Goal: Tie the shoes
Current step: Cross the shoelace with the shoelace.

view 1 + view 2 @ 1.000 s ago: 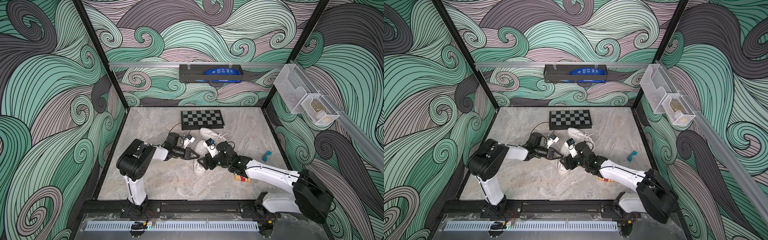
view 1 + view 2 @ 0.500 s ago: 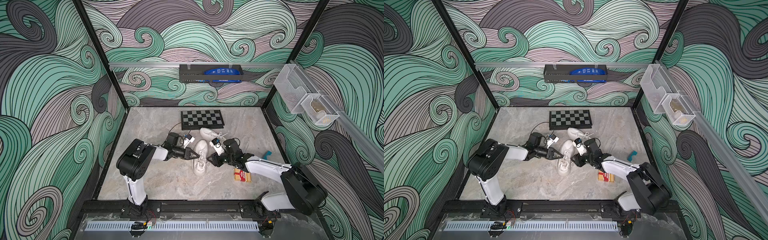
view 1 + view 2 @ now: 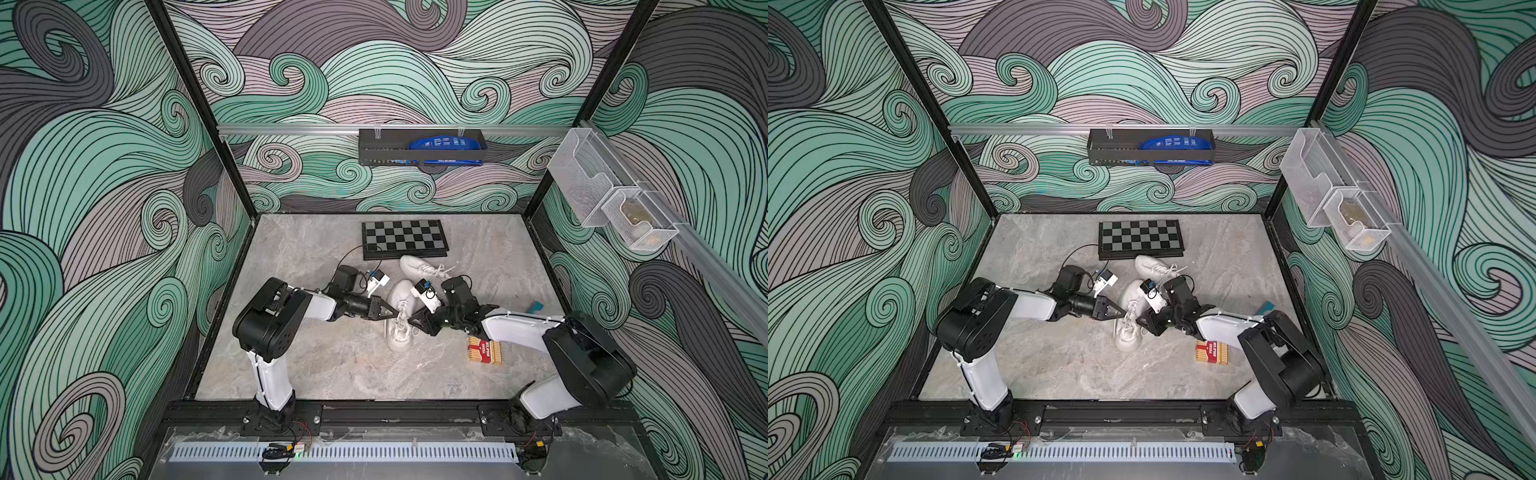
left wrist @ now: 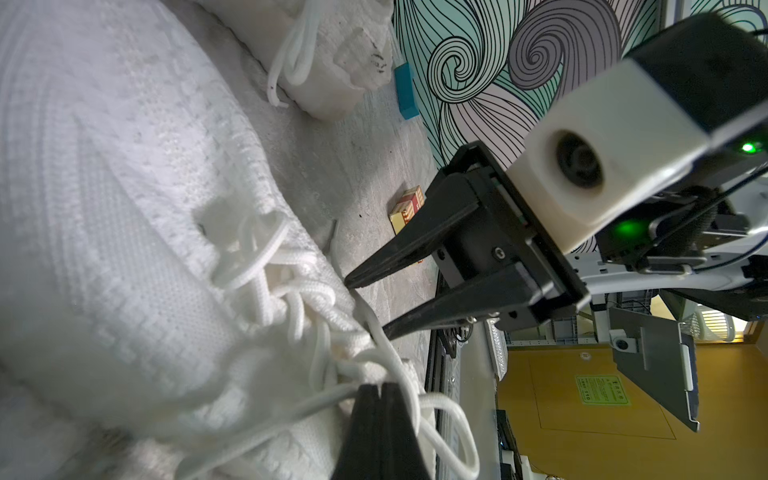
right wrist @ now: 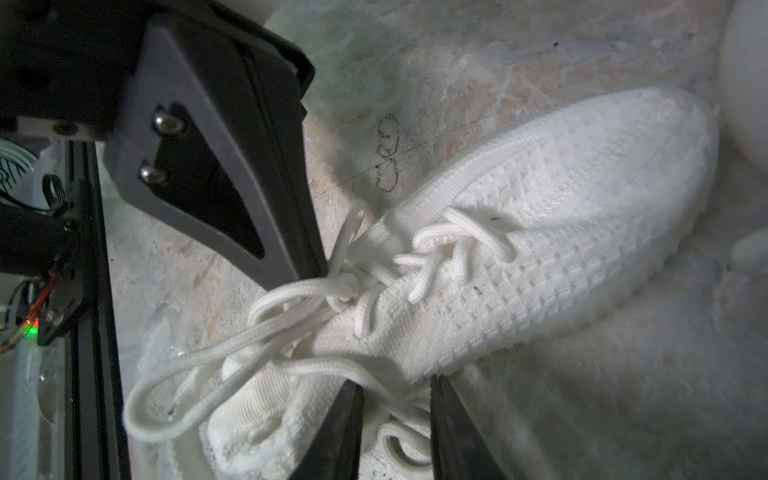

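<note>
Near shoe (image 3: 398,328) lies mid-bench (image 3: 332,365), toe toward the chessboard (image 3: 404,239). The far shoe (image 3: 419,266) sits just behind it, beside the board. Left fingers (image 4: 374,419) are pressed together at the lace knot (image 5: 345,286); I cannot tell whether they pinch a lace. Right fingers (image 5: 340,424) are apart, with one lace strand (image 5: 374,380) lying between them. Red carton (image 3: 484,351) is near the right arm.

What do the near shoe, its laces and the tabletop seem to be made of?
The near shoe looks like matte white knit fabric: a ribbed grid of stitches shows. The laces seem braided textile cord, with a fine weave. The tabletop looks like grey-beige marble or a printed imitation, by its veins.
</note>
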Tool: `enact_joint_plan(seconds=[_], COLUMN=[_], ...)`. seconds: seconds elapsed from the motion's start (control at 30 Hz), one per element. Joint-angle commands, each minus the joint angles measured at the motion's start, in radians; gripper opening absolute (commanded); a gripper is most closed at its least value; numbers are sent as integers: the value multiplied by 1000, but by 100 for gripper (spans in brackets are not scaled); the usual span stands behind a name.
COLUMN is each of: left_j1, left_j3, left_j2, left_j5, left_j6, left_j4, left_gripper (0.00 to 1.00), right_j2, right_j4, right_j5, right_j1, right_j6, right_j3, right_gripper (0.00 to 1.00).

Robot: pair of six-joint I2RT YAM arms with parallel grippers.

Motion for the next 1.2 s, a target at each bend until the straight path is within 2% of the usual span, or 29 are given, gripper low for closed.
enact_joint_plan(seconds=[0.0, 0.17, 0.37, 0.5, 0.97, 1.17], left_j1=[4, 4, 4, 4, -2, -3], left_j3=[16, 20, 18, 15, 6, 4], left_j2=[5, 7, 0, -3, -4, 0], left_j5=[29, 34, 33, 35, 59, 62], left_j6=[29, 29, 29, 20, 11, 10], left_j4=[-27, -31, -30, -18, -4, -7], left_gripper=[1, 3, 5, 2, 0, 3], right_j2=[-6, -44, -68, -56, 27, 39], right_j4=[13, 11, 10, 9, 11, 11], right_j5=[-26, -25, -17, -23, -8, 2], right_j1=[0, 1, 16, 31, 73, 78], right_j6=[-12, 11, 33, 40, 41, 41], right_j3=[24, 22, 23, 34, 63, 74], right_gripper=[20, 11, 9, 6, 4, 4])
